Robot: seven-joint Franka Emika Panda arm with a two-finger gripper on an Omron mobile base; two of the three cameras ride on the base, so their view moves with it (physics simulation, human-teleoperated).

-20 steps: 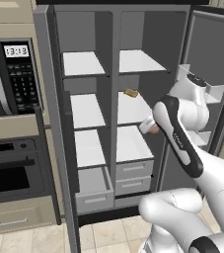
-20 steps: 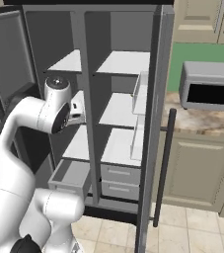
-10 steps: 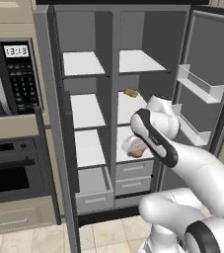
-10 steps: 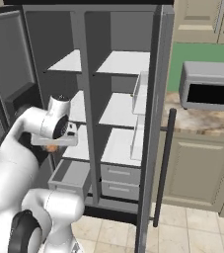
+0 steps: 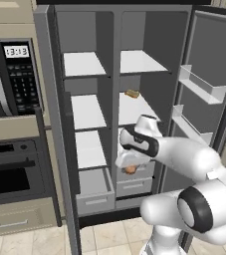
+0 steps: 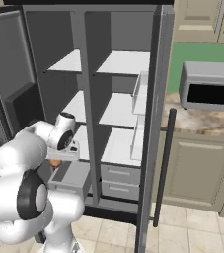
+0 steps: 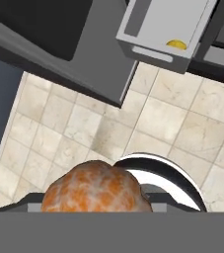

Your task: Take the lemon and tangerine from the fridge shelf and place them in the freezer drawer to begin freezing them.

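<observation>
The gripper [image 5: 130, 168] is clamped on the tangerine [image 7: 94, 190], low before the fridge. The lemon [image 7: 176, 44] already lies in the drawer [image 7: 159, 30]. The tangerine looks light, soft-skinned, roll-prone; best held across its middle.

The microwave [image 5: 7, 79] display [image 5: 16, 51] reads what looks like "13:13"; keypad markings are too small.

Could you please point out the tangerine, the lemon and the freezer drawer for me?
tangerine [image 7: 94, 189]: hand view, its peel.
lemon [image 7: 176, 45]: hand view, its yellow top.
freezer drawer [image 7: 153, 54]: hand view, its front wall.
</observation>
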